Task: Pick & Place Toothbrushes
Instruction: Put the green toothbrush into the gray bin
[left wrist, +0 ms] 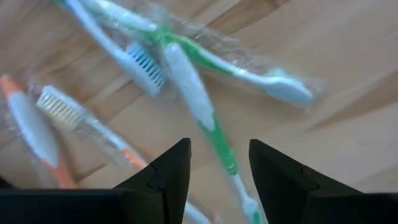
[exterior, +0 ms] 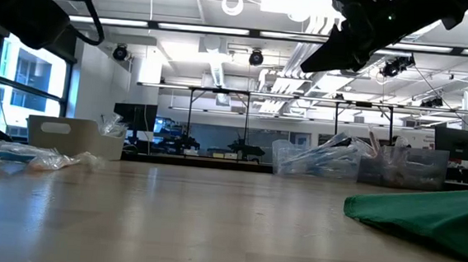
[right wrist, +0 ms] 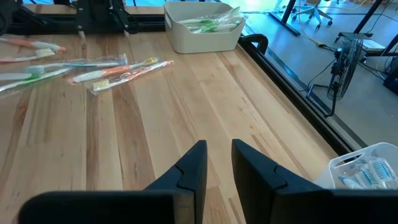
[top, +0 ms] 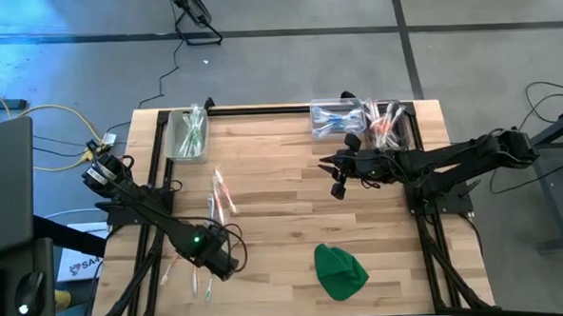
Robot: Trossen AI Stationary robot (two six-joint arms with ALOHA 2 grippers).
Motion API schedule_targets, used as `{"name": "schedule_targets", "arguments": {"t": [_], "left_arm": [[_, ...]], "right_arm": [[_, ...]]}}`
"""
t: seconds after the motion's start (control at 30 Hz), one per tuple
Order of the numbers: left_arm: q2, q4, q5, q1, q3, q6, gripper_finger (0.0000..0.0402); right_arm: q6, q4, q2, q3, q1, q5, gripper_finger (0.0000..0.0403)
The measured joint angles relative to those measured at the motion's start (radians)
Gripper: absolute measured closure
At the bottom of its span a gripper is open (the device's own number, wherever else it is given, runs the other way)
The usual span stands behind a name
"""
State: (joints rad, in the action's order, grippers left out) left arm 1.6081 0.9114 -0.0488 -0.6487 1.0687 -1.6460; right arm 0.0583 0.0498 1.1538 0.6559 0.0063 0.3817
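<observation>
Pale wooden plank table point(top: 282, 177), smooth with visible grain. Toothbrushes point(left wrist: 199, 99) in glossy, crinkled clear plastic wrappers. Matt green cloth point(top: 341, 272) at five o'clock. Translucent plastic bins point(top: 342, 117).

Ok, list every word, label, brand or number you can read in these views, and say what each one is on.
None can be read.
White sheet on the floor left of the table: dark print, too small to read.
Toothbrushes in clear wrappers: no lettering visible.
Bins: no labels visible.
Green cloth: no markings visible.
</observation>
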Motion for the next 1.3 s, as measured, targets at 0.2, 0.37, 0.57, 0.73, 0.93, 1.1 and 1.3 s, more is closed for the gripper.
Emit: {"name": "schedule_targets", "arguments": {"t": [0.2,0.37,0.57,0.73,0.93,1.1,1.3], "left_arm": [[0.0,-0.009,0.045,0.0,0.0,-0.008,0.0242],[0.0,-0.035,0.059,0.0,-0.024,-0.043,0.0242],[0.0,-0.126,0.033,-0.008,-0.08,-0.094,0.0242],[0.0,-0.199,0.033,-0.007,-0.112,-0.117,0.0242],[0.0,-0.205,0.033,-0.008,-0.129,-0.12,0.0242],[0.0,-0.206,0.033,-0.006,-0.148,-0.136,0.0242],[0.0,-0.218,0.033,-0.006,-0.148,-0.144,0.0242]], "right_arm": [[-0.001,-0.001,0.0,0.0,0.0,0.0,0.0337],[-0.001,-0.001,0.0,0.0,0.0,0.0,0.0337],[-0.002,-0.001,0.0,0.0,0.0,0.0,0.0337],[-0.002,-0.002,0.0,0.0,0.0,0.0,0.0337],[-0.002,-0.002,0.0,0.0,0.0,0.0,0.0337],[-0.002,-0.002,0.0,0.0,0.0,0.0,0.0337],[0.0,-0.003,0.0,0.0,0.0,0.0,0.0337]]}}
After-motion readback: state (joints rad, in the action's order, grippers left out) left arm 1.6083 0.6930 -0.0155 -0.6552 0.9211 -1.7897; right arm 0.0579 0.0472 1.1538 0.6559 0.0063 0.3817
